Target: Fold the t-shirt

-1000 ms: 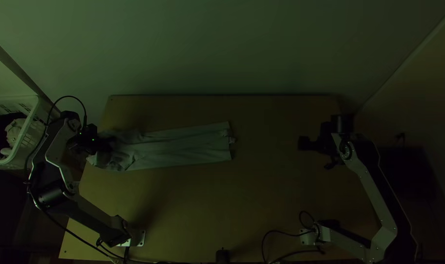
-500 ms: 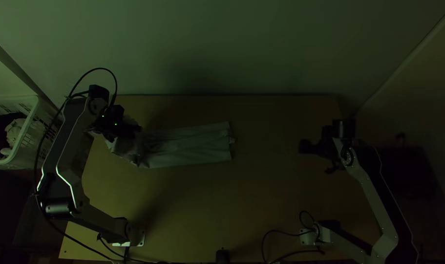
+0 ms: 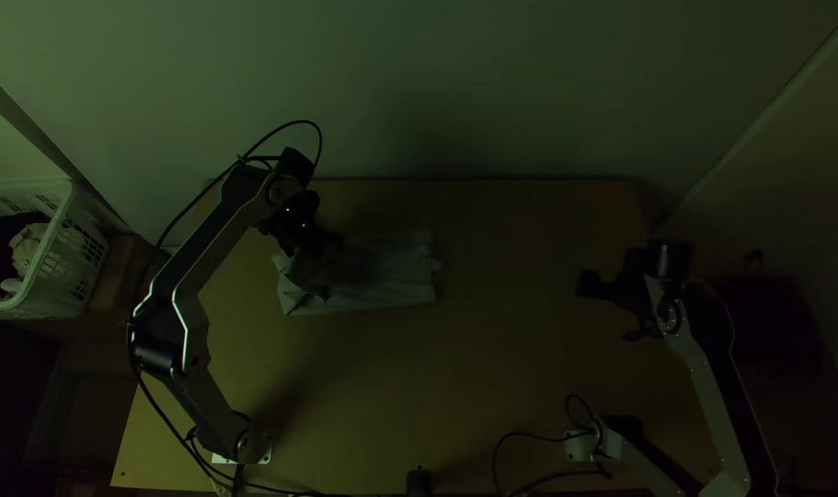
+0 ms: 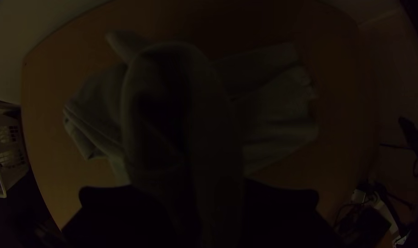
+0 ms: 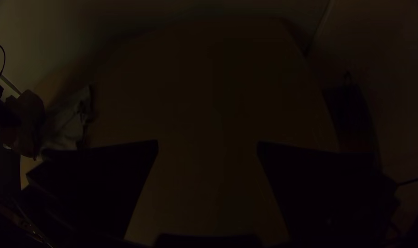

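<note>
The pale t-shirt (image 3: pixel 391 276) lies as a long narrow strip left of the table's middle, its left part lifted and bent over toward the right. Over that part hangs my left gripper (image 3: pixel 325 241). In the left wrist view a raised, bunched loop of the t-shirt (image 4: pixel 277 105) runs down between the fingers of my left gripper (image 4: pixel 220 193), which is shut on it. My right gripper (image 3: pixel 591 283) is over the table's right side, away from the cloth. Seen in the right wrist view, my right gripper (image 5: pixel 207 146) stands open and holds nothing.
A white basket (image 3: pixel 83 267) with clothes in it stands beyond the table's left edge. Bare wooden table (image 3: pixel 492 368) lies between the cloth and the right arm. A wall rises behind the far edge, and cables lie near the right arm's base.
My left gripper has travelled right from the t-shirt's left end, carrying that end along, so the cloth covers a shorter stretch of table. The right arm has shifted slightly right and toward the near edge.
</note>
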`<state>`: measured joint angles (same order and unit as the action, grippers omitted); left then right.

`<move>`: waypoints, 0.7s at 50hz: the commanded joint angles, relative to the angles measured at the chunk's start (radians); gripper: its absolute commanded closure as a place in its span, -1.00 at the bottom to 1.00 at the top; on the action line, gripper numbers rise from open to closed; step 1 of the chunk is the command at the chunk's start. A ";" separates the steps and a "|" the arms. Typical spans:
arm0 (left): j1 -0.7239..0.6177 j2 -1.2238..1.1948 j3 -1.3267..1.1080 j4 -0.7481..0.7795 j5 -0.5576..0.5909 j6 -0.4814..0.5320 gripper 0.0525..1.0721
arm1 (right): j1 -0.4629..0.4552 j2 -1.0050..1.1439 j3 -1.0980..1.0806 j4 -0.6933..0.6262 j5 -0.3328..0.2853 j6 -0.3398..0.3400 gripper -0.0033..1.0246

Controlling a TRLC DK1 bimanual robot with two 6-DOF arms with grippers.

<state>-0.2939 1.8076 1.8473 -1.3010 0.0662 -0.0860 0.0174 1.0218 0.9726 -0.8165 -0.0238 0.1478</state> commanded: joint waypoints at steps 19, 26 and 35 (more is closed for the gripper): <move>-0.189 0.257 0.279 -0.070 -0.026 -0.129 0.95 | -0.030 -0.057 -0.084 0.000 0.002 -0.005 -0.92; -0.228 0.317 0.366 -0.073 -0.026 -0.147 0.46 | -0.030 -0.066 -0.106 0.004 0.002 -0.004 -0.92; -0.306 0.366 0.438 0.023 -0.026 -0.193 -0.92 | -0.034 -0.085 -0.144 0.005 0.002 -0.010 -0.92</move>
<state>-0.5552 2.1422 2.2127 -1.3178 0.0402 -0.2317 -0.0055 0.9596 0.8635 -0.8154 -0.0235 0.1478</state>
